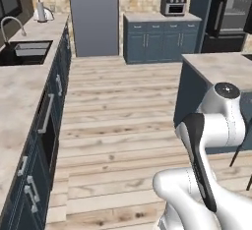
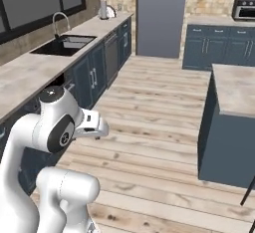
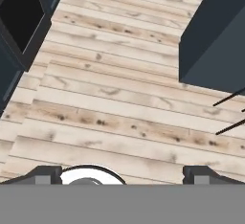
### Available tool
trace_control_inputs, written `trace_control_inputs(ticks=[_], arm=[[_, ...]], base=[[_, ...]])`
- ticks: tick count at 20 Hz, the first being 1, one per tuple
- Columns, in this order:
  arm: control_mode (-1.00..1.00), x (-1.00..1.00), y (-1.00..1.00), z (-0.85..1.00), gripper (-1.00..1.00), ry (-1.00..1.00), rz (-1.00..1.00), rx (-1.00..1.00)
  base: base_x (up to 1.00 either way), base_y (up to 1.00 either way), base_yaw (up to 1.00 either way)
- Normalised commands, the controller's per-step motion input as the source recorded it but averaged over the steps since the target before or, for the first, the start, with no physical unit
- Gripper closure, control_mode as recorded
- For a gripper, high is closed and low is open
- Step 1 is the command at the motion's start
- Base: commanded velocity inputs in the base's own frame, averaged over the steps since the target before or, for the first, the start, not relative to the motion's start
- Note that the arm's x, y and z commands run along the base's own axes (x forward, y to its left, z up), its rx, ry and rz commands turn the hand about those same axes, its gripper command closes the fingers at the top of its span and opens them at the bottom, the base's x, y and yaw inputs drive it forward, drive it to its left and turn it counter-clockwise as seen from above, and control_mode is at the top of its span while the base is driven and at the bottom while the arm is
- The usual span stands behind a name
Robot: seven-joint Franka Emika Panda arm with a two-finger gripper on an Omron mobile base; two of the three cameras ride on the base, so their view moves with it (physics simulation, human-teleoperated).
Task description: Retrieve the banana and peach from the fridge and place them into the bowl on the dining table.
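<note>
Standing at the far right of the left base view, the fridge (image 1: 231, 15) shows as a tall black unit with light shelves visible behind its front; whether a door is open I cannot tell. Just in front of it, nearer the robot, the dining table (image 1: 219, 67) presents a beige marbled top on a blue-grey base, and the same piece sits at the right of the right base view (image 2: 234, 90), with thin dark stool legs beside its base.

The gripper (image 3: 122, 173) hangs over bare plank floor (image 3: 119, 98), its two dark fingertips (image 3: 45, 174) spread wide apart at the bottom of the hand view with nothing between them. The arm is folded close to the base.

Along the left wall runs a long marbled counter (image 1: 19, 96) over blue-grey cabinets, holding a dark sink (image 1: 27, 52) with a curved faucet (image 1: 12, 25) and, at its far end, a pale kettle (image 1: 42, 12). On the back counter a toaster oven (image 1: 173, 6) stands against the brick wall, and a tall grey panel (image 1: 93, 17) fills the gap between the cabinet runs.
</note>
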Motion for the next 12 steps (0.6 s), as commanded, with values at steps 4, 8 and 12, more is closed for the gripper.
trace_control_inputs(ticks=[4,8,12], arm=[[1.00,0.00,0.00,0.00,-1.00,0.00,0.00,0.00],[1.00,0.00,0.00,0.00,-1.00,0.00,0.00,0.00],[1.00,0.00,0.00,0.00,-1.00,0.00,0.00,0.00]], base=[[1.00,0.00,-0.08],[1.00,0.00,-0.11],[1.00,0.00,-0.15]])
